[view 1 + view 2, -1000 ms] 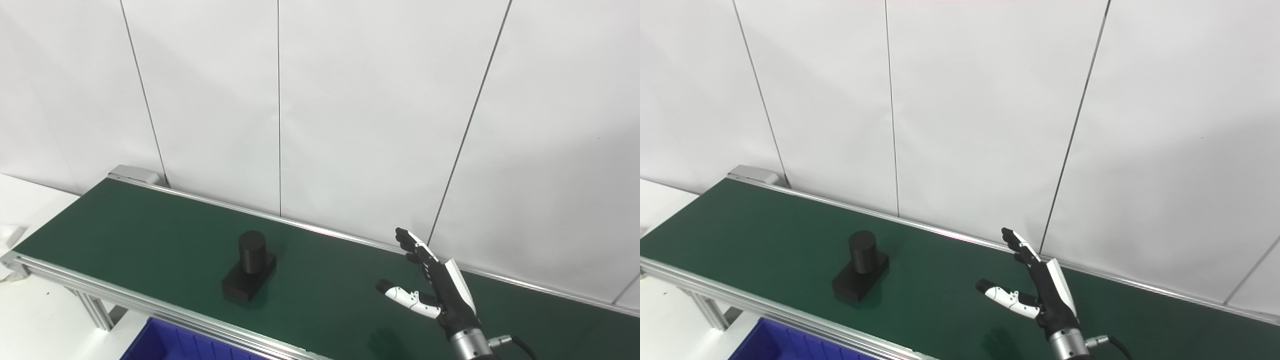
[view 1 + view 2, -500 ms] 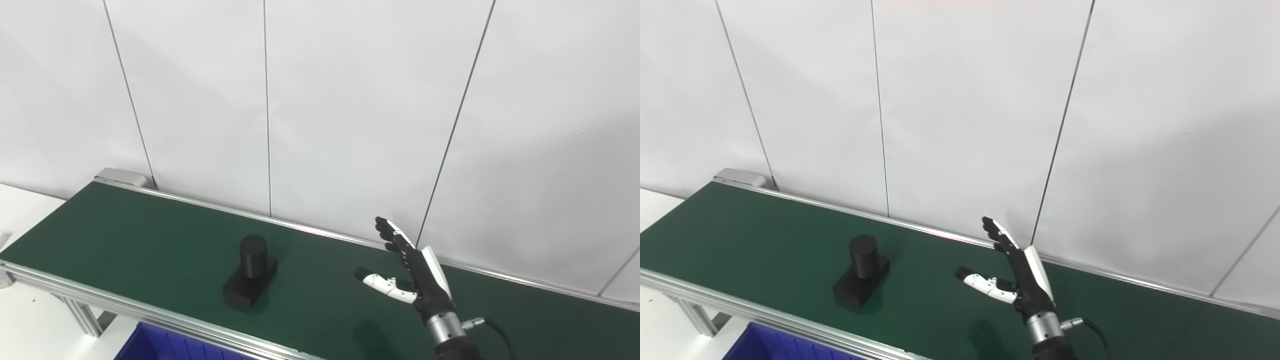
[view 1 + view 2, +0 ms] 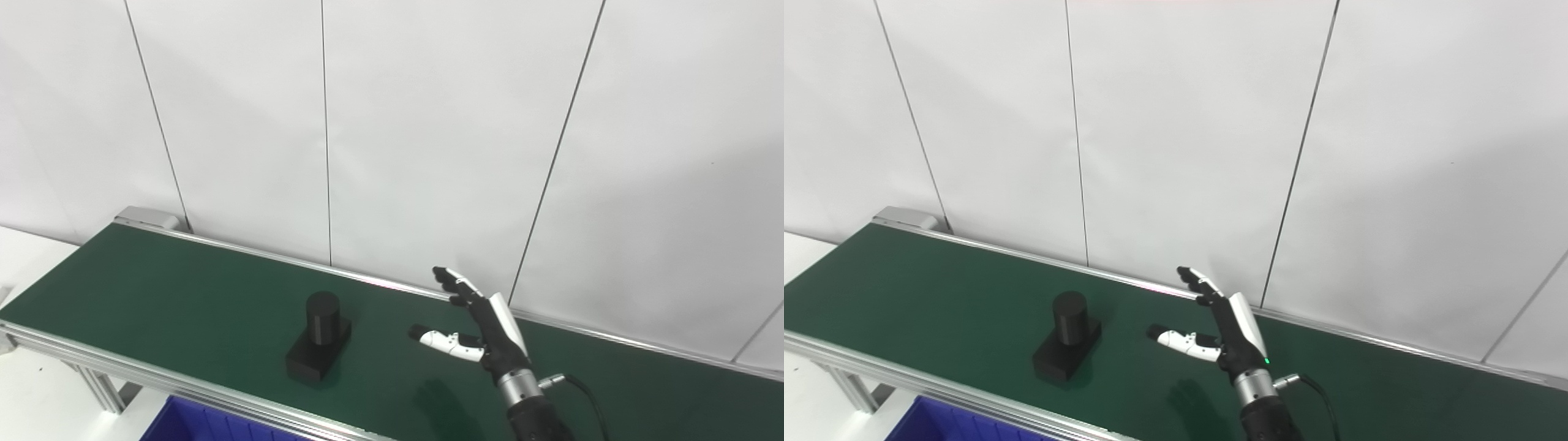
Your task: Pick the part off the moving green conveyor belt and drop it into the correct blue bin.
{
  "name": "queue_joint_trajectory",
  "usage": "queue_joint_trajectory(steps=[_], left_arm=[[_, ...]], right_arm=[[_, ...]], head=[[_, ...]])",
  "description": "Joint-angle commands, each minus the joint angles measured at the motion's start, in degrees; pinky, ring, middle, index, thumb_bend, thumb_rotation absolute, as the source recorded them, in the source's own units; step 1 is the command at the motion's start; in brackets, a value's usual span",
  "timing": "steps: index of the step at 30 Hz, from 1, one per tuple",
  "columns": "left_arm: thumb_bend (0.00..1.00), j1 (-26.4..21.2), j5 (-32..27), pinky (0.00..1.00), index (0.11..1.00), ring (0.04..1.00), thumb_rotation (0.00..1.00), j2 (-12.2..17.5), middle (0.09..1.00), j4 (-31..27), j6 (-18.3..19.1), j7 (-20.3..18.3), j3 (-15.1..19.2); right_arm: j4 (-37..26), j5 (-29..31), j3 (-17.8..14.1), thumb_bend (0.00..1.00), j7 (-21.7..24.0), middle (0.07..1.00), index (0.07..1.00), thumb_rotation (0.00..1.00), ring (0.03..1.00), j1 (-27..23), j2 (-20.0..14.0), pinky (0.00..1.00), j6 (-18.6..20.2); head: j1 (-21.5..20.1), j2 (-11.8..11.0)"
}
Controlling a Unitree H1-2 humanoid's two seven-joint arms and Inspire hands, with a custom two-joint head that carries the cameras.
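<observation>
Green conveyor belt [image 3: 184, 288], black part [image 3: 320, 346] cylinder upright, base lengthwise near-to-far, right hand [image 3: 484, 331] spread, empty.

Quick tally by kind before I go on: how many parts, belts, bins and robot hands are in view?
part: 1
belt: 1
bin: 1
robot hand: 1, the right, open above the belt, apart from the part
Total: 4
</observation>
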Motion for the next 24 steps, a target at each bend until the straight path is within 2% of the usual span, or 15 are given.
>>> queue_joint_trajectory(steps=[1, 9, 15, 17, 24], left_arm=[[0.78, -0.65, 0.90, 0.54, 0.657, 0.632, 0.52, -0.71, 0.671, -1.50, -2.34, 0.76, -0.29], [0.79, 0.06, 1.77, 0.55, 0.626, 0.659, 0.54, -1.58, 0.674, -2.38, -2.34, 1.98, -0.78], [0.81, 0.37, 2.13, 0.55, 0.590, 0.676, 0.56, -1.94, 0.677, -2.98, -2.34, 2.28, -1.11], [0.78, 0.37, 2.12, 0.57, 0.530, 0.663, 0.54, -1.99, 0.660, -3.04, -2.35, 2.46, -1.35], [0.75, 1.04, 0.94, 0.63, 0.440, 0.684, 0.50, -2.57, 0.657, -3.47, -2.34, 1.90, -1.53]], right_arm=[[-0.65, 0.27, 0.25, 0.76, -0.27, 0.872, 0.863, 0.40, 0.876, -3.11, 0.99, 0.83, -2.99], [3.87, 1.37, 0.05, 0.83, -0.61, 0.857, 0.844, 0.33, 0.860, -5.05, 1.22, 0.83, -5.31], [8.36, 1.65, -0.19, 0.86, -1.13, 0.853, 0.841, 0.33, 0.857, -7.10, 1.75, 0.83, -6.42], [10.02, 1.88, -0.26, 0.87, -1.11, 0.851, 0.836, 0.32, 0.855, -7.75, 2.03, 0.83, -6.92], [15.77, 2.16, -0.43, 0.90, -2.33, 0.835, 0.828, 0.28, 0.837, -9.83, 2.86, 0.82, -9.96]], head=[[0.32, 0.02], [1.38, 0.41], [1.93, 0.69], [2.15, 0.75], [2.59, 1.03]])
